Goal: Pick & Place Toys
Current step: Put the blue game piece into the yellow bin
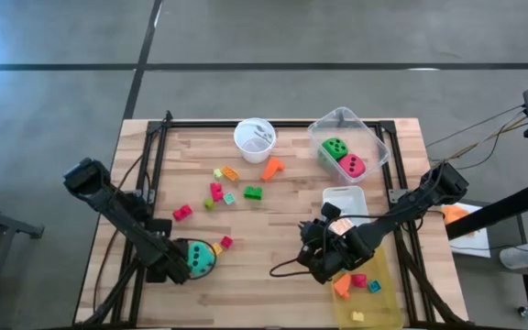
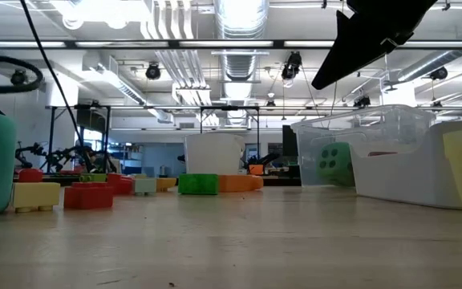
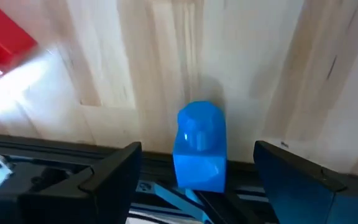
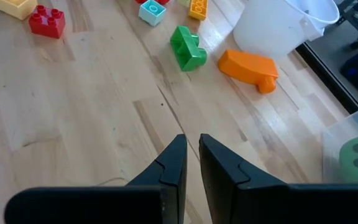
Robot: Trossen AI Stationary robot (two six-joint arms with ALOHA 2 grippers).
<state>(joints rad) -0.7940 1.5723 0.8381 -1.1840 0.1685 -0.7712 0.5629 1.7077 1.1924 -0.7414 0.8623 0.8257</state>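
My left gripper stands open at the table's near left, fingers pointing steeply down on either side of a small blue block without touching it. The block stands upright on the wood at the table's edge. A teal die sits right beside this gripper. My right gripper hangs nearly shut and empty above the table near the yellow bin. Green and red-pink dice lie in the clear bin. Small coloured blocks are scattered mid-table.
A white cup stands at the far middle, with an orange piece and a green block near it. A small white tray lies beside the yellow bin, which holds a few blocks. A black frame rail runs along the table's edge.
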